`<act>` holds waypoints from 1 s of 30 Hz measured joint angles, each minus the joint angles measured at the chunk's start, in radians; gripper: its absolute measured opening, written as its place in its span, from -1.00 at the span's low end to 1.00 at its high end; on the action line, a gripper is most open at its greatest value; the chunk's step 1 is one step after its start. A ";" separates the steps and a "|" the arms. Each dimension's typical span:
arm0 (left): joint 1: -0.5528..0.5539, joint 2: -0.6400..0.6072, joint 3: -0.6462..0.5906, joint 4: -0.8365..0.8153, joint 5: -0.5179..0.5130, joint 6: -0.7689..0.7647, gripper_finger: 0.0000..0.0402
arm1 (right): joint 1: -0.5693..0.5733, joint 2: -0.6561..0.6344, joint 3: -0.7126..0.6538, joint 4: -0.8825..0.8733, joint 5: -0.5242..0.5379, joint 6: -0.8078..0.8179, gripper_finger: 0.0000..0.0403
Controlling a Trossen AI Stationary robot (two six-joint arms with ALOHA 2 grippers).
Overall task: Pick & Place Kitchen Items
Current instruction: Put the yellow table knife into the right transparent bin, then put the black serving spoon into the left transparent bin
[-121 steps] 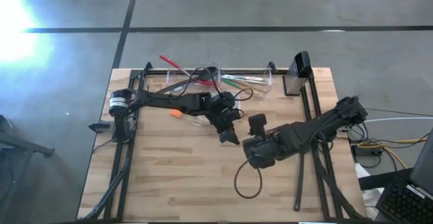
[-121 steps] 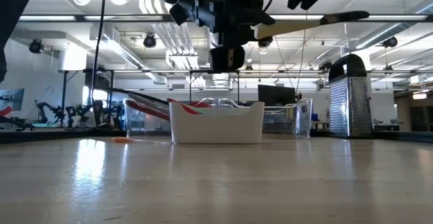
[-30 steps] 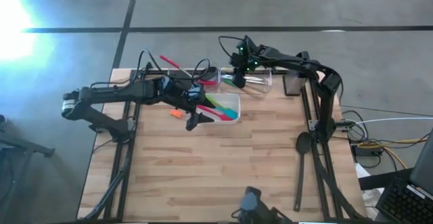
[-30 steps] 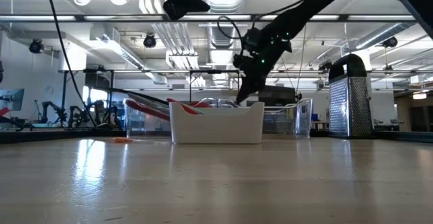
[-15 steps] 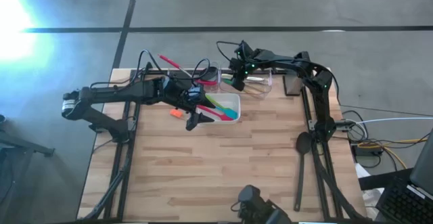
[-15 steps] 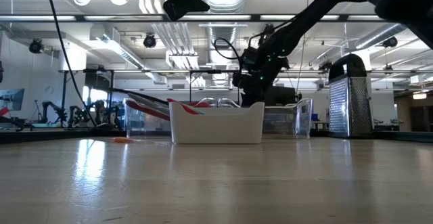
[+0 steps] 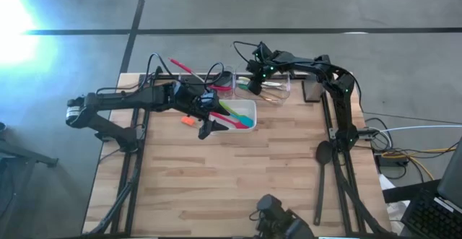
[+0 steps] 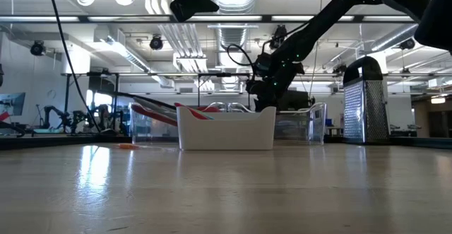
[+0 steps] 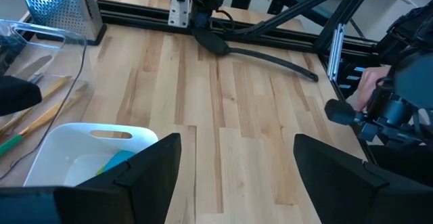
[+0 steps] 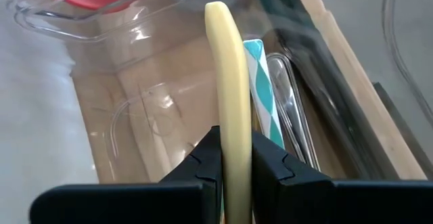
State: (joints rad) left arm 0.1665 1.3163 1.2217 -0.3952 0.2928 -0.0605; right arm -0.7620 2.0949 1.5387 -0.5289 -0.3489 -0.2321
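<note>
I'm in a robotics lab/workshop: wood bench (image 7: 238, 174) on bare concrete floor (image 7: 238, 8), open ceiling w/ ducts (image 8: 233, 36) & strip lights, other robot arms (image 8: 53, 114) along far wall.

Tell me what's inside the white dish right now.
The white dish holds green, pink and blue utensils. The left pincer hangs over its near-left corner, hiding whatever lies underneath.

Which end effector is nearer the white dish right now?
Left. The left end effector hangs open at the white dish's near-left corner; the right end effector, shut on a cream-handled utensil, is over the clear bin behind it.
</note>
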 joint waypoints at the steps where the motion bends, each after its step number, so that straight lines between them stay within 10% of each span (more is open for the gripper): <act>1: 0.000 0.000 0.000 0.000 0.000 0.000 0.45 | 0.000 0.000 0.000 -0.002 0.001 0.004 -0.80; 14: 0.000 0.000 0.000 0.010 0.000 -0.053 0.45 | 0.005 -0.035 0.069 -0.222 -0.001 0.011 -0.21; 30: 0.000 0.000 0.001 0.021 -0.005 -0.055 0.45 | 0.211 -0.486 0.077 -0.617 0.128 0.110 -0.37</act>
State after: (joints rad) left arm 0.1665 1.3159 1.2224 -0.3738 0.2876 -0.1154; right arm -0.5513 1.6087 1.6154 -1.1464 -0.2210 -0.1224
